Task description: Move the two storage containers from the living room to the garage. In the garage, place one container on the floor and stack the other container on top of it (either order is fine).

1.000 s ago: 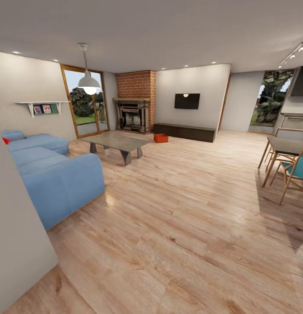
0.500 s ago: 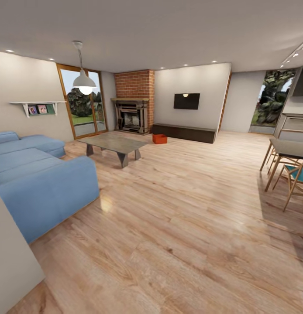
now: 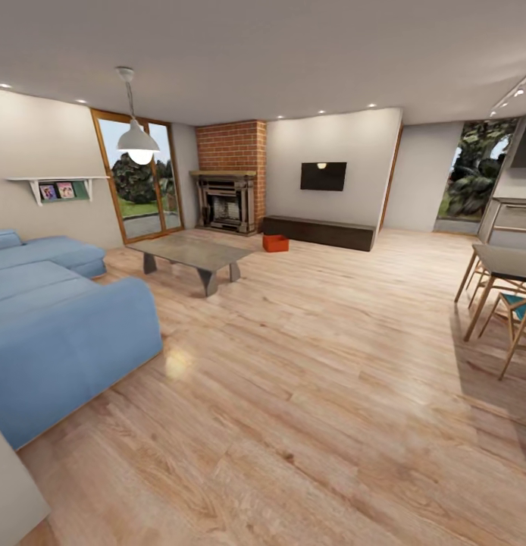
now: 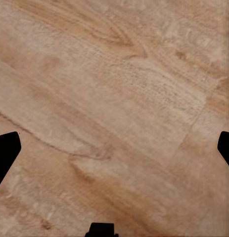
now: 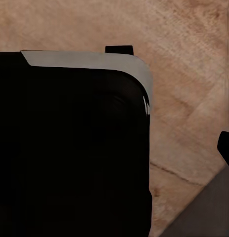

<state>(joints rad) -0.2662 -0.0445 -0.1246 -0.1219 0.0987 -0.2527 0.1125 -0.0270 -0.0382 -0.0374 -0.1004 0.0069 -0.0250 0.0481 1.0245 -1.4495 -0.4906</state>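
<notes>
Currently I am facing one orange-red rectangular plastic storage container point(image 3: 277, 242) lying far ahead on the wood floor point(image 3: 316, 394), equally distant from both arms; left jaws released, right jaws' state indeterminable.

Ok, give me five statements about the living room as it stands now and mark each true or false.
1. An orange-red storage container sits on the wood floor near the brick fireplace. True.
2. The container rests on top of the coffee table. False: it is on the floor, beyond the table.
3. The left claw holds a container. False: its fingertips stand far apart over bare wood planks, with nothing between them.
4. A blue sofa is at the left of the head view. True.
5. A red car stands by the glass doors. False: there is greenery behind the glass.
</notes>
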